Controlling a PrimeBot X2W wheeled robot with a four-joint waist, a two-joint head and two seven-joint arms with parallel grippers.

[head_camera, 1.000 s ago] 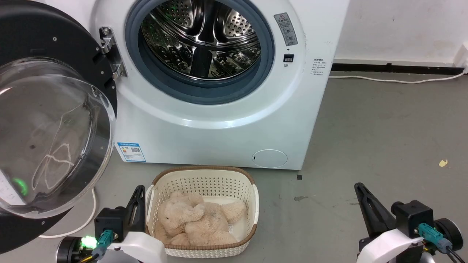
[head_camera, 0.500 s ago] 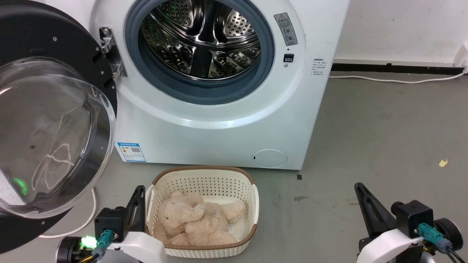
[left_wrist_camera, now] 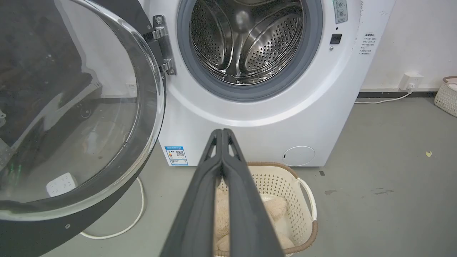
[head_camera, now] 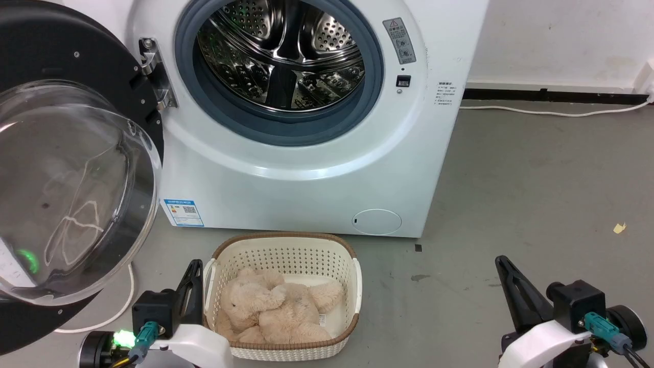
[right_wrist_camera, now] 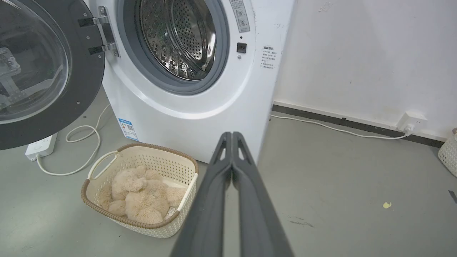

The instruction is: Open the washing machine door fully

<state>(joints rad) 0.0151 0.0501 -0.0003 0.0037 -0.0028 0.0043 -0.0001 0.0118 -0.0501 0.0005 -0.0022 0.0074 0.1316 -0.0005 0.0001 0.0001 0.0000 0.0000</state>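
Big white boxy front-loading washing machine (head_camera: 306,189), round glossy black glass-centred washing machine door (head_camera: 71,184) standing open at left, left gripper (left_wrist_camera: 222,132) clenched empty, right gripper (right_wrist_camera: 232,134) clenched empty.

Head looks down, both wrists low, all facing washing machine (head_camera: 306,184)

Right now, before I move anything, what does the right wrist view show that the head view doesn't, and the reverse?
Right wrist view adds: a white power strip on the floor by the open door, a wall socket, and the edge of a second basket at far right. Head view adds: the shut left gripper beside the basket, and the small round flap. Shared: the open door, steel drum, basket with a plush toy, and the shut right gripper.
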